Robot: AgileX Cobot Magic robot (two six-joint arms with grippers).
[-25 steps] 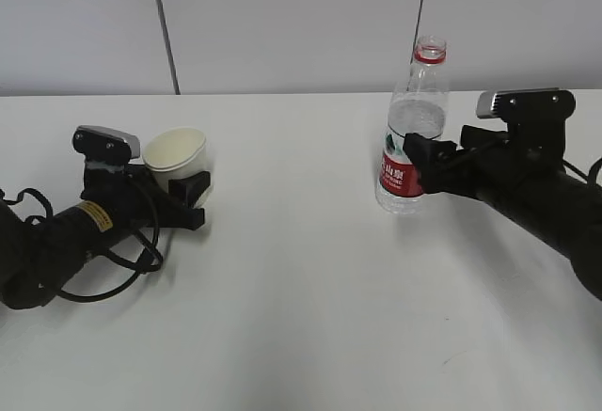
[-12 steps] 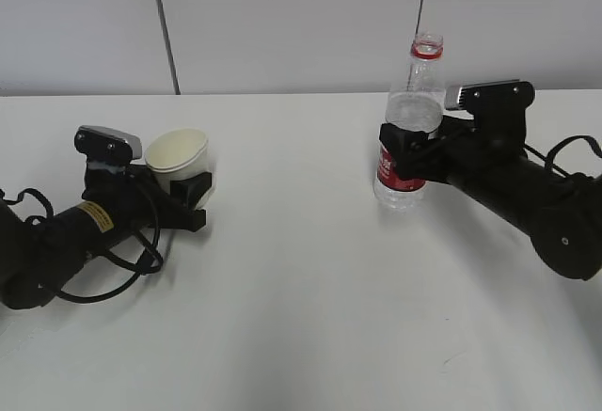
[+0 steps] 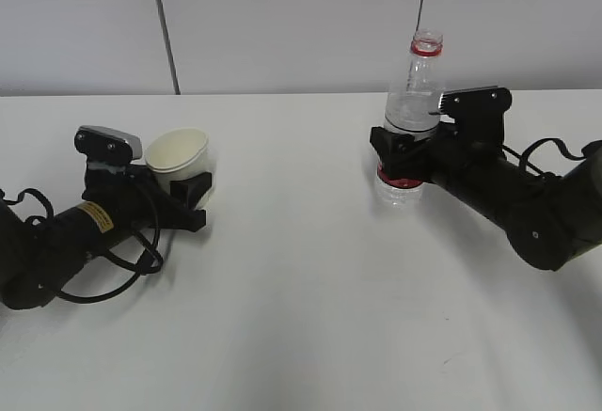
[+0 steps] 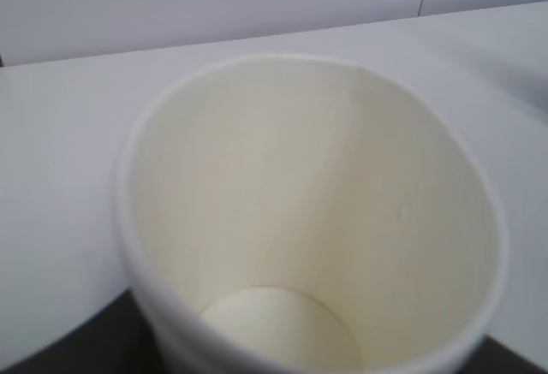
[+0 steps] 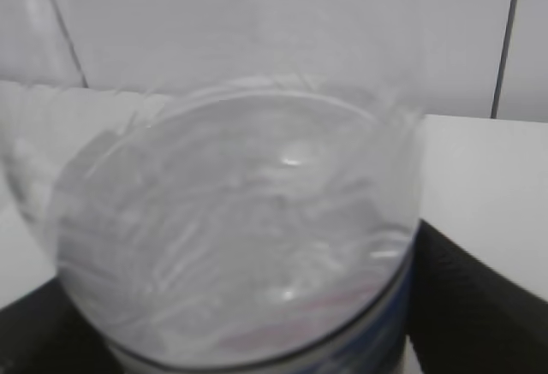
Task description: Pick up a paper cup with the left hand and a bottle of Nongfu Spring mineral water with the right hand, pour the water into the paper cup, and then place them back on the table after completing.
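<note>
Two black robot arms on a white table, one holding a paper cup, the other open around a water bottle.

The clear plastic water bottle (image 3: pixel 411 119) with a red label and red neck ring, uncapped, stands upright at right, its base just above or on the plain white tabletop (image 3: pixel 301 298); the right hand's gripper (image 3: pixel 403 150) is open around its middle. Clear water (image 5: pixel 240 237) partly fills it. At left, the empty cream-white paper cup (image 3: pixel 177 158) sits upright, grasped by the left hand's gripper (image 3: pixel 188 195), whose arm carries a yellow sticker. The two are well apart.
</note>
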